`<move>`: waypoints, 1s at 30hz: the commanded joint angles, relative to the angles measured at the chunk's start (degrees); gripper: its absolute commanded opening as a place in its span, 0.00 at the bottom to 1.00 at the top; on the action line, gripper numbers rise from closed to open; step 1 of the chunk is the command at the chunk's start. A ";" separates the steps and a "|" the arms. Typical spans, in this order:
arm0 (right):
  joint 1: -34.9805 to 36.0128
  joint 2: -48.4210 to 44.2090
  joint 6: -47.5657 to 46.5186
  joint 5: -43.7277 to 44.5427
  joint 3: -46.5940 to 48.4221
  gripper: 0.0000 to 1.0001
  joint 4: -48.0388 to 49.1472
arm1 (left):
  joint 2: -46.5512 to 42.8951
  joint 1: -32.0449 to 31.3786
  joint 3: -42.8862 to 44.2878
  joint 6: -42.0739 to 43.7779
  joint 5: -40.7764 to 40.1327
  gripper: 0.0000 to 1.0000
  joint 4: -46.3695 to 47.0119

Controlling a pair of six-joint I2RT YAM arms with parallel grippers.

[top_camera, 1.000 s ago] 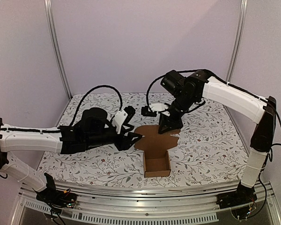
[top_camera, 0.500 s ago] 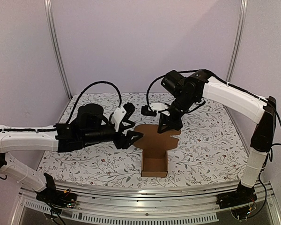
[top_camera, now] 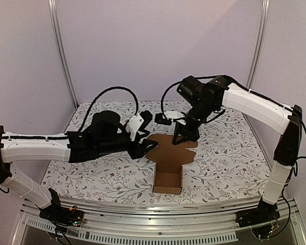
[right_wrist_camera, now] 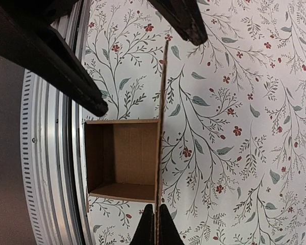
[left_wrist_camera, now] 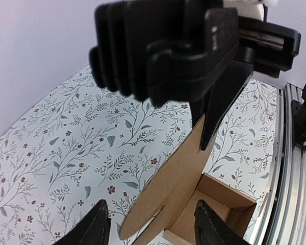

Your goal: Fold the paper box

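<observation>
Two arms meet over the plain brown cardboard paper box point(top_camera: 168, 181), whose open tray sits near the front edge of the floral-cloth table point(top_camera: 97, 176). Both wrist views show the left gripper point(left_wrist_camera: 153, 227) spread astride the raised flap point(left_wrist_camera: 178, 173); it has moved closer. The right gripper point(right_wrist_camera: 155, 226) pinches the flap's far end. Lilac walls point(top_camera: 158, 46) stand behind.

Pale lilac walls point(top_camera: 143, 46), metal corner posts point(top_camera: 62, 56) — floral tablecloth point(top_camera: 102, 179), aluminium front rail point(top_camera: 143, 207)
</observation>
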 commanded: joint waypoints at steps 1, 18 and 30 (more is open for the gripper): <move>0.21 -2.53 0.86 -1.78 -0.47 0.00 1.61 | -3.18 -0.69 -1.87 0.81 -5.71 0.59 0.42; 0.15 -2.58 4.47 0.42 -0.29 0.00 3.68 | 0.07 -2.18 0.65 0.15 1.48 0.36 -1.48; 0.14 -0.84 10.14 0.17 1.41 0.00 5.59 | 4.43 -6.21 1.66 -3.50 0.85 0.21 6.08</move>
